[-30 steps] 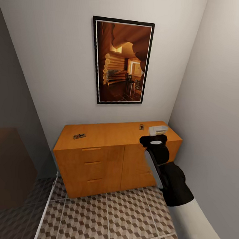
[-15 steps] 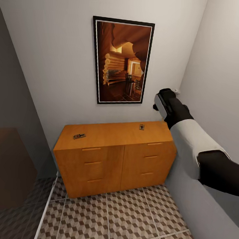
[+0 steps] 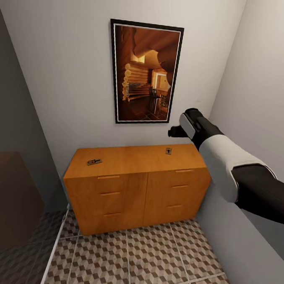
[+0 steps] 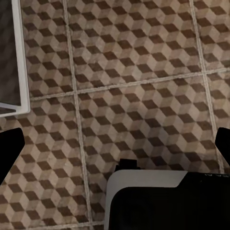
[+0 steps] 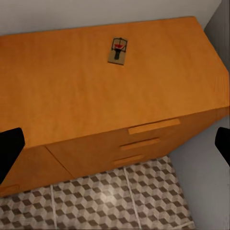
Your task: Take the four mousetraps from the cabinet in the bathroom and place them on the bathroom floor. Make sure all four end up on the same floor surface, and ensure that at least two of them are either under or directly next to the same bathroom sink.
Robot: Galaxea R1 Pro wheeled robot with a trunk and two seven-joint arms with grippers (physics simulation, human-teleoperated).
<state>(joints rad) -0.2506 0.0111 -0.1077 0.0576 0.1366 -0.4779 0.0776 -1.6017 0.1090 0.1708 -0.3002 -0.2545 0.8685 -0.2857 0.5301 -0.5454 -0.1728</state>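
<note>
The orange-brown cabinet [image 3: 135, 188] stands against the back wall with its drawers shut. Two mousetraps lie on its top: one near the left end [image 3: 93, 161] and one near the back right [image 3: 168, 151], which in the right wrist view is a tan board with a red mark [image 5: 118, 51]. My right gripper [image 3: 175, 131] hangs in the air above the cabinet's right end, open and empty [image 5: 115, 148], well above that mousetrap. My left gripper [image 4: 115, 148] is open over the cube-patterned bathroom floor [image 4: 143, 72]. The sink is out of view.
A framed picture [image 3: 144, 73] hangs on the wall above the cabinet. A wall closes in on the right [image 3: 262, 103] and a dark glass panel on the left [image 3: 9, 184]. Patterned floor tiles [image 3: 131, 255] lie in front of the cabinet. A white frame edge [image 4: 21, 57] crosses the floor.
My right arm has lifted off the right end of the cabinet top and now hovers above it. In the last half second the gripper has shifted slightly left and down.
</note>
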